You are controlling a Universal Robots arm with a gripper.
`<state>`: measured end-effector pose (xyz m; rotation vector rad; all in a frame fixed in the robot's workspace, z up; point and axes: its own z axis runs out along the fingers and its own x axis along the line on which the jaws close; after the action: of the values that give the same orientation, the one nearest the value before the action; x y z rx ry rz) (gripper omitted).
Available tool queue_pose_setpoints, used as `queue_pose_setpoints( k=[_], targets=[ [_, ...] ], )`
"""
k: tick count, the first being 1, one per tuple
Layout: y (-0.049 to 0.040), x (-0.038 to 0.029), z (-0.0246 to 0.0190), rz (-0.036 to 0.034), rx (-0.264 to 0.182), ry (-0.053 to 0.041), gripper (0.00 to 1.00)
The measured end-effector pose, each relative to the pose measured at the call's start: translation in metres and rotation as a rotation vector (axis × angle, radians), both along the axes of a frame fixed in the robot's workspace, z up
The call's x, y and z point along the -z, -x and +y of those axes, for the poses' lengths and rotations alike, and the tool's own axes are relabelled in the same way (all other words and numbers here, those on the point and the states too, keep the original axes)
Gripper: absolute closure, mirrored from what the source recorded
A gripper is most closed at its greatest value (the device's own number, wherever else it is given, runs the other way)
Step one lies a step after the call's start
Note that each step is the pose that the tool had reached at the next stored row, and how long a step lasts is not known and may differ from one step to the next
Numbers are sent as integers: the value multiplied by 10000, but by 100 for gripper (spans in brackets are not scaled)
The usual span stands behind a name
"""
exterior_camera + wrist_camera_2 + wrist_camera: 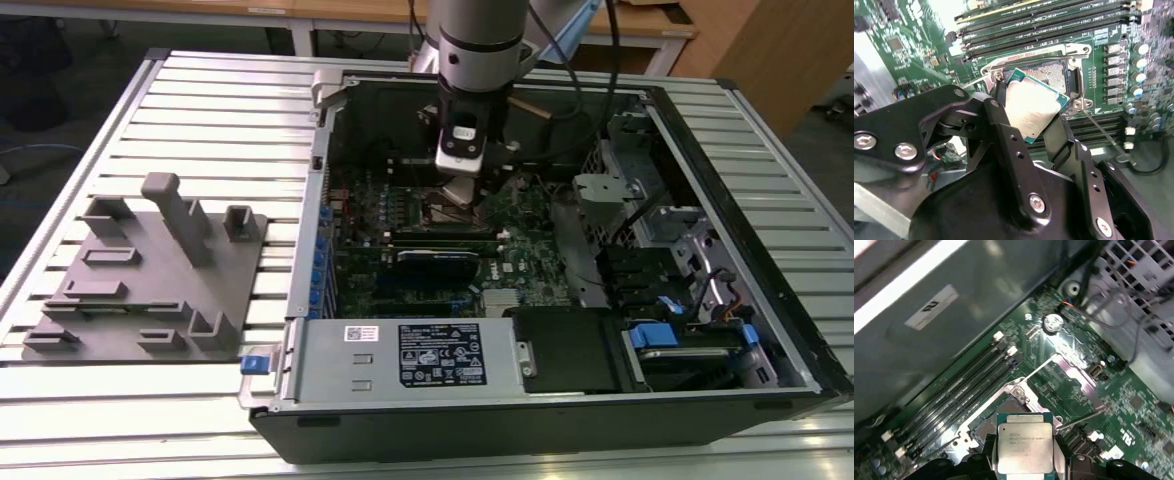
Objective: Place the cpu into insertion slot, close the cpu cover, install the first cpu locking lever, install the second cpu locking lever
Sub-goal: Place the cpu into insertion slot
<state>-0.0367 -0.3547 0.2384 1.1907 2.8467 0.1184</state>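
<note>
The cpu (pixel 1034 107) (pixel 1025 447) sits clamped by two opposite edges between the black fingers (pixel 1009 145), its dull silver top towards us in both wrist views. The gripper (pixel 1029 107) (pixel 1025 460) holds it tilted just over the insertion slot (pixel 1051 75) – we cannot tell whether a corner touches the rim. The slot's dark centre lies uncovered, and the cpu cover (pixel 1076 374) is swung open beside it, off the socket. Long memory sticks (pixel 1054 25) run just beside the slot on the green motherboard (pixel 1134 405).

In the exterior view we see the gripper (pixel 467 190) reaching down into the open computer case (pixel 561 400) at about twelve o'clock of its interior – a grey fixture (pixel 147 280) rests on the slatted worktop (pixel 200 100) at nine o'clock of the case.
</note>
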Motion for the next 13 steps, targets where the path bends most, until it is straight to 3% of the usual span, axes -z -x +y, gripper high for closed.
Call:
queue_pose_setpoints(
  k=[5, 13],
  targets=[
    [0, 5, -1, -1, 808, -2, 46],
    [0, 5, 0, -1, 824, -1, 46]
  ],
)
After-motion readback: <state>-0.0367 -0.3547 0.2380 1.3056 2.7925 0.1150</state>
